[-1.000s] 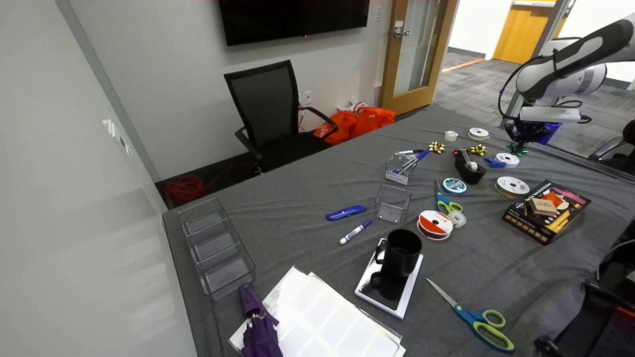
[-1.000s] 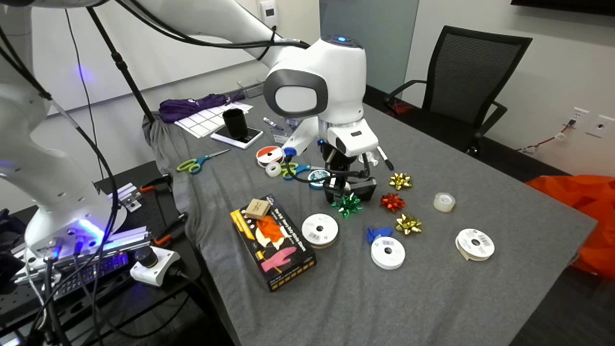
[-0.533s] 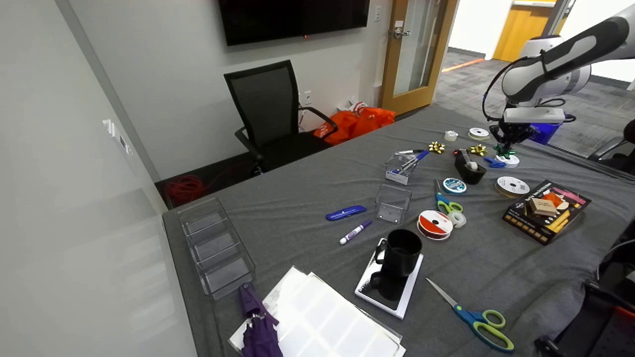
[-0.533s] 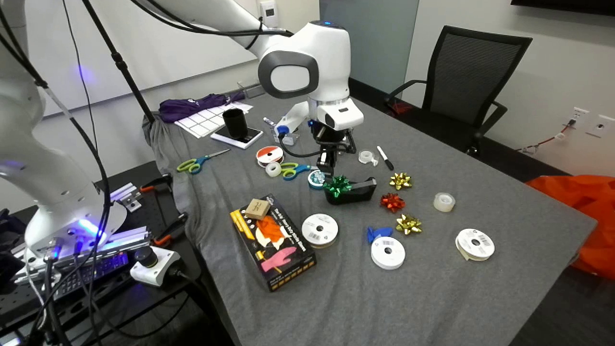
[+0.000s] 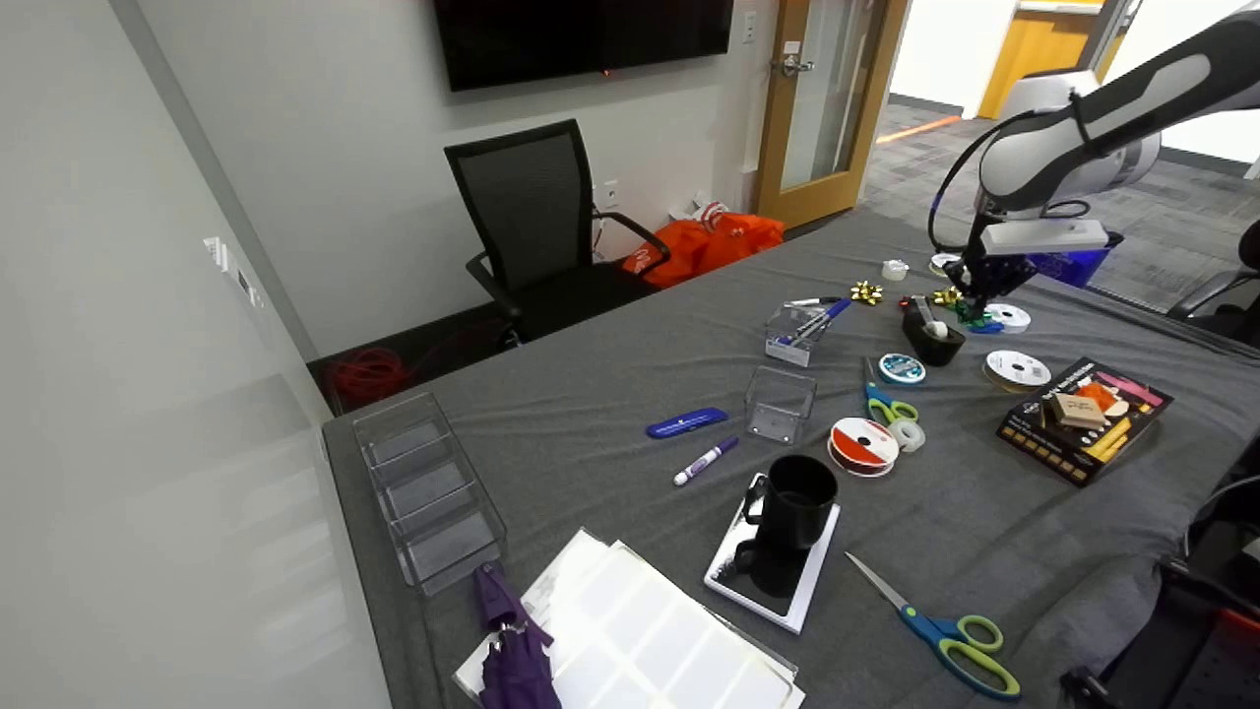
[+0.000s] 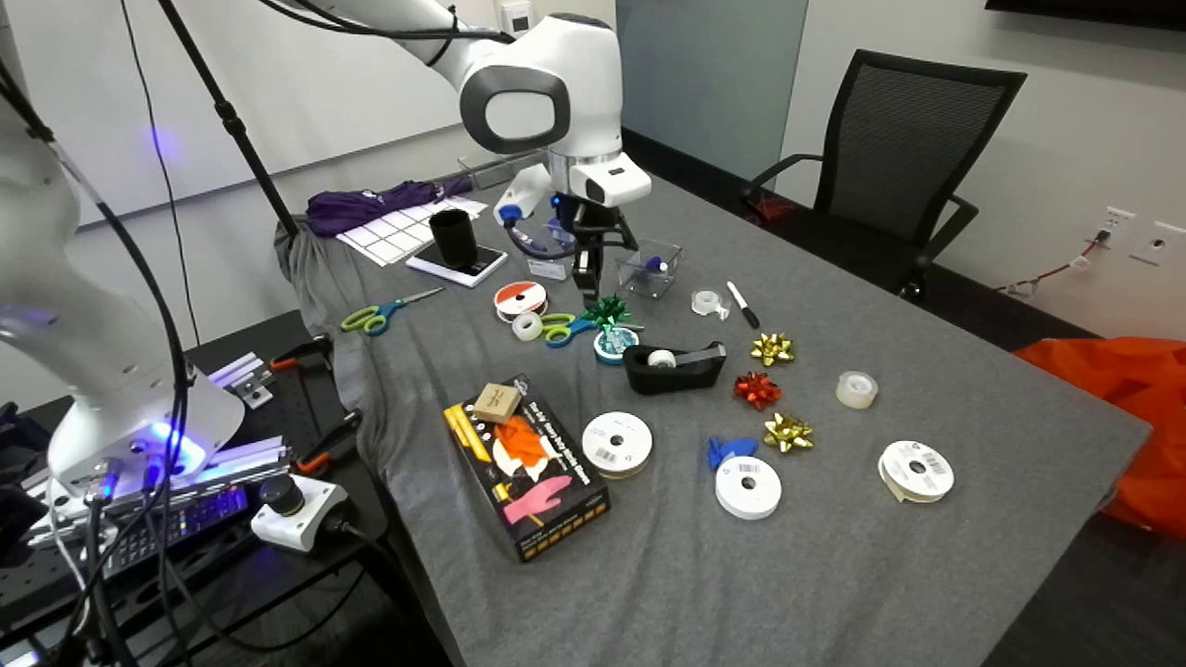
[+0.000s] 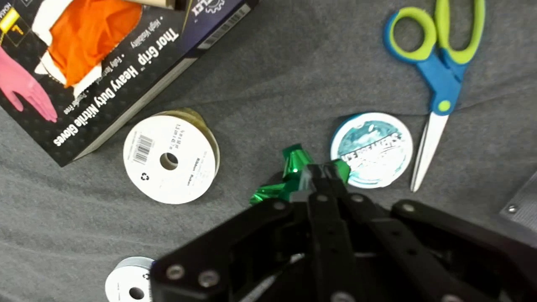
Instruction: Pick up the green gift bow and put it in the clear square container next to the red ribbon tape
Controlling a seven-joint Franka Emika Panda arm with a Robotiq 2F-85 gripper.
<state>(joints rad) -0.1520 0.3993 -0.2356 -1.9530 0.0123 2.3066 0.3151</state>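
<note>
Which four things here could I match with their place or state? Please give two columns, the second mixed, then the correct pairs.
1. shiny green gift bow
2. black cylindrical mug
3. small tan rectangular block
4. clear square plastic container

A. on the black box with glove pictures
B. beside the round red-and-white ribbon spool
C. held by the end effector
D. on the flat white-edged rectangular object

Right pairs: 1-C, 2-D, 3-A, 4-B.

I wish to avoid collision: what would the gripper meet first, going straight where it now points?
Probably the gray tablecloth, reached by its held green bow; depth is unclear, so perhaps the teal roll first.
</note>
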